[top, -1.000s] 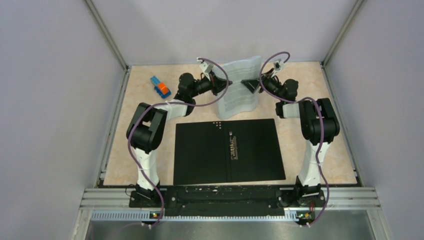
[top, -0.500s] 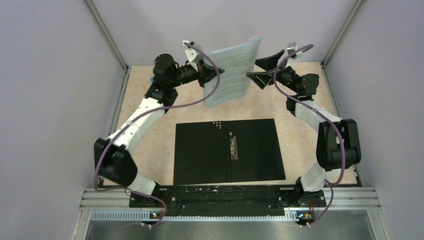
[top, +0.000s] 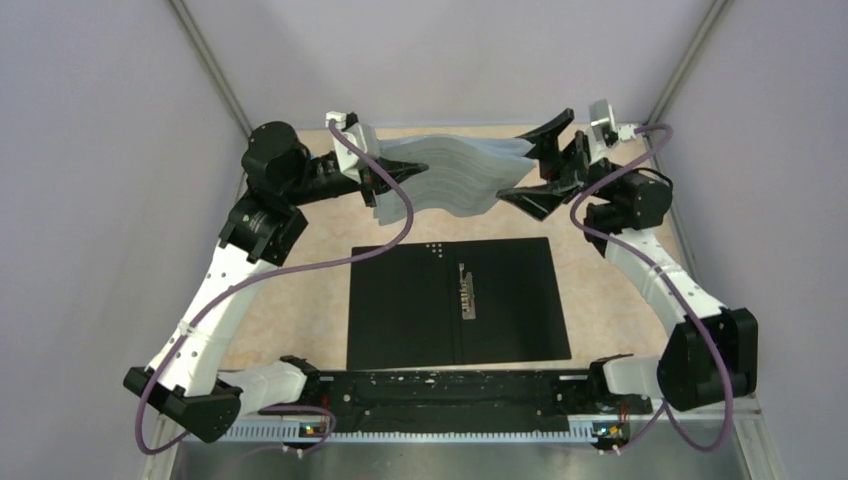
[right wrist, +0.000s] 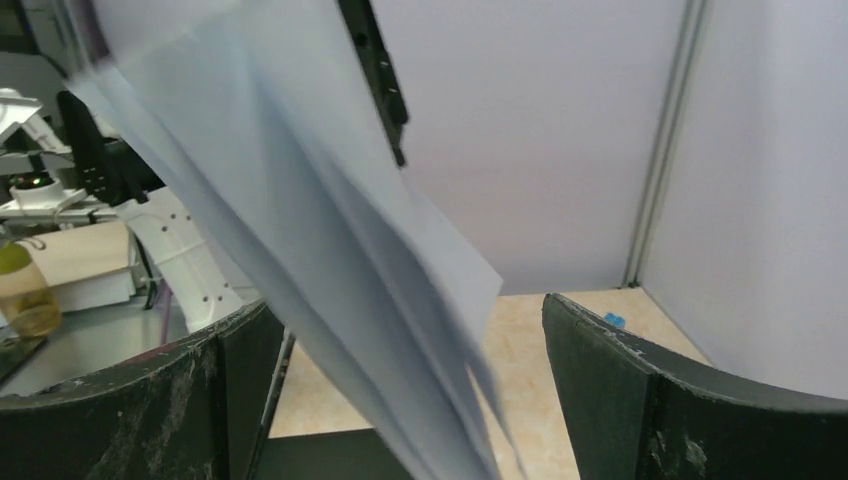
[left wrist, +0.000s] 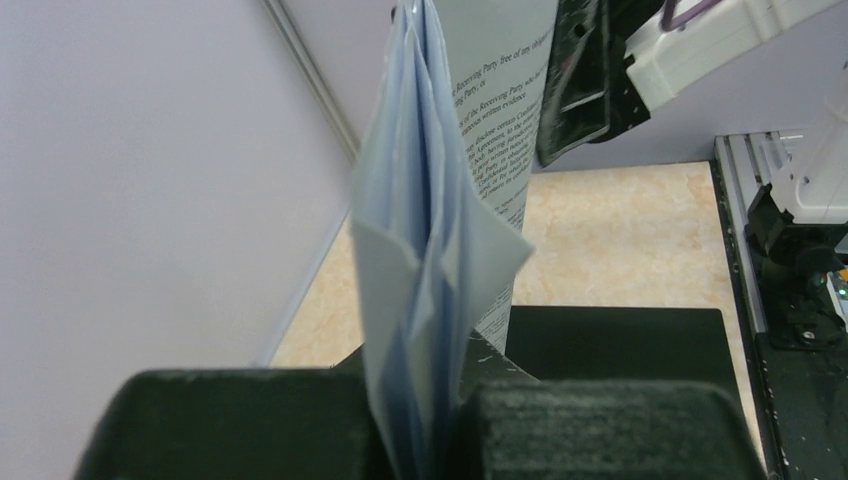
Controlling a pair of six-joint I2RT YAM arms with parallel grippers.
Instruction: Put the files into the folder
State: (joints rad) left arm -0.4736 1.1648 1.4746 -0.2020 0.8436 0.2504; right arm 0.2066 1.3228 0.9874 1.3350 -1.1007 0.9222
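Note:
The files (top: pixel 455 170) are a wavy stack of white printed sheets held in the air over the back of the table. My left gripper (top: pixel 375 178) is shut on their left edge. In the left wrist view the sheets (left wrist: pixel 440 200) stand clamped between the pads (left wrist: pixel 600 430). My right gripper (top: pixel 537 165) is open, its fingers above and below the stack's right edge. In the right wrist view the sheets (right wrist: pixel 330 250) pass between the spread fingers (right wrist: pixel 680 400) without a grip. The folder (top: pixel 400 310) lies open and flat below, black inside, with its metal clip (top: pixel 467 290) near the middle.
The folder's black inside also shows in the left wrist view (left wrist: pixel 620 340) and the right wrist view (right wrist: pixel 320 460). A small blue thing (right wrist: pixel 613 320) lies on the tabletop by the back wall. Grey walls close in the left, back and right sides.
Both arms have risen and spread apart. The left gripper has carried the sheets up and to the left. The right gripper is still open at their edge.

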